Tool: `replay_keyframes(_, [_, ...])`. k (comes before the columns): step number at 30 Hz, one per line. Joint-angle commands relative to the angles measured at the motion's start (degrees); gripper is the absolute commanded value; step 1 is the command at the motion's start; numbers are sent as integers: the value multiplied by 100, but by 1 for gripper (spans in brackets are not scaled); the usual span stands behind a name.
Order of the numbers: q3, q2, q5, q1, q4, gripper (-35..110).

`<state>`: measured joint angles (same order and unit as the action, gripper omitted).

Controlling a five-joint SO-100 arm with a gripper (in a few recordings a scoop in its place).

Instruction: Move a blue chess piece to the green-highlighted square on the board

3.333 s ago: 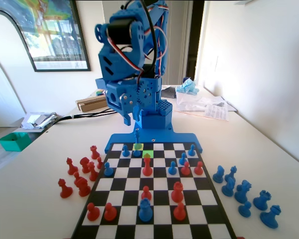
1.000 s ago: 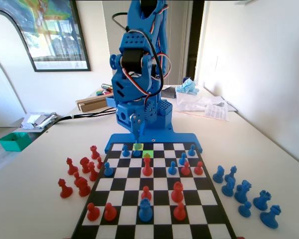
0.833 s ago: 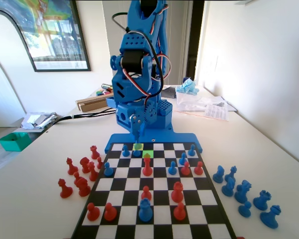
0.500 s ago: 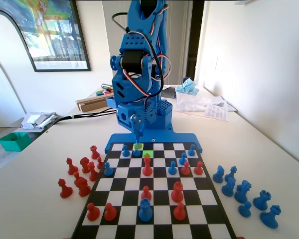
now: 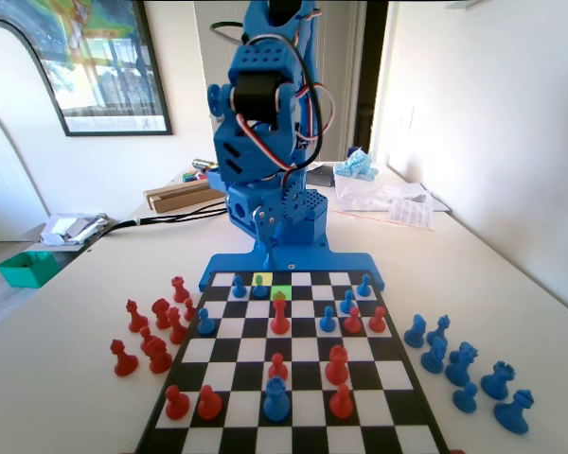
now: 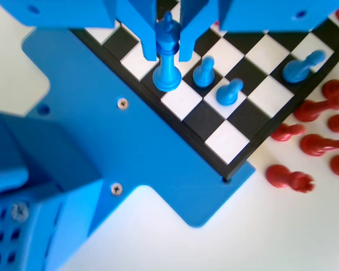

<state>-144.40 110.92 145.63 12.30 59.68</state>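
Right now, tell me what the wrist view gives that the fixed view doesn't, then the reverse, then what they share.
Wrist view adds: a close look at the tool, its jaws clamping the head of the blue chess piece. Fixed view adds: the green-highlighted square, the yellow square next to it, and spare blue pieces off the board's right side. Shared: the board and red pieces lying beside it.

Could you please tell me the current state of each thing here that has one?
gripper: jaws shut on the blue chess piece.
blue chess piece: upright, held between the jaws, apparently just off the board.
green-highlighted square: lit, no piece on it.
yellow-lit square: lit, no piece on it.
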Motion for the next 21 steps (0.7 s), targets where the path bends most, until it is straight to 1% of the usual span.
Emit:
replay_keyframes(1, [281,26,-439,-167,97,1])
replay_keyframes(6, [272,-26,-905,-369,-123,1])
replay_keyframes(10, [167,-114,-1345,-527,-545,1])
replay_keyframes(21, [105,-308,-1512,-466,-993,1])
